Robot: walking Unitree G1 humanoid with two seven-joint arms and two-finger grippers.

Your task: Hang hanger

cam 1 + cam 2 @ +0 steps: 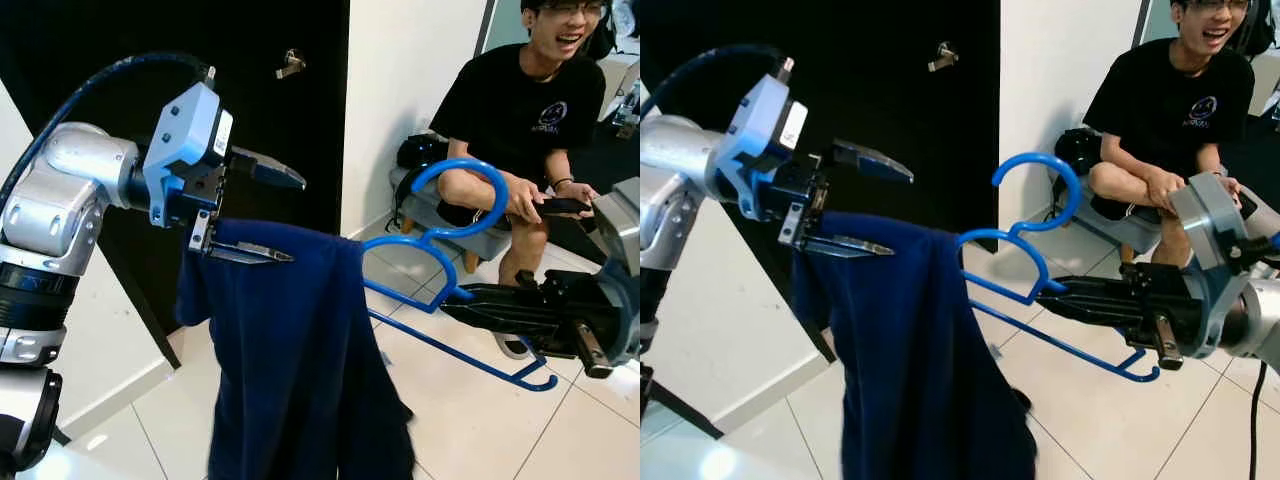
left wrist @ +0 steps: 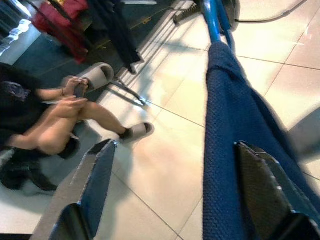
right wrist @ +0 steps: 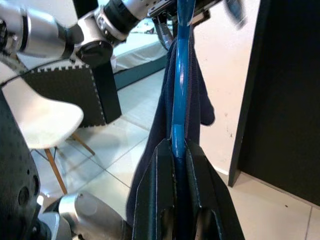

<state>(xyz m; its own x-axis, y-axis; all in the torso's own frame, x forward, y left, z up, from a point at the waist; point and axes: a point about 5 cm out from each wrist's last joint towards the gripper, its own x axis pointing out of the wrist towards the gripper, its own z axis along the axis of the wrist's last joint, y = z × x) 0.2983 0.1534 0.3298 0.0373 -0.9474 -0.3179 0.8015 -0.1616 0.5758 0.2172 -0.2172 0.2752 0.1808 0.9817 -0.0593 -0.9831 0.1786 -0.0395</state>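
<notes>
Two grippers are raised, the left one in front of the black door (image 1: pixel 200 30). The right gripper (image 1: pixel 455 298) is clenched on the blue hanger (image 1: pixel 440 235), gripping its frame just below the base of the hook; the right wrist view shows both black fingers (image 3: pixel 160 200) pressed against the blue bar. The hanger is held in the air to the right of the door, tilted, with its hook pointing up. A dark blue garment (image 1: pixel 290 350) hangs from the hanger's door-side end and drapes toward the tiled floor (image 1: pixel 480 420). The left gripper (image 1: pixel 265 215) is at the garment's top edge, in front of the door, fingers spread apart and grasping nothing; the lower finger lies against the cloth. A person (image 1: pixel 530 110) sits to the right of the door, beyond the hanger.
</notes>
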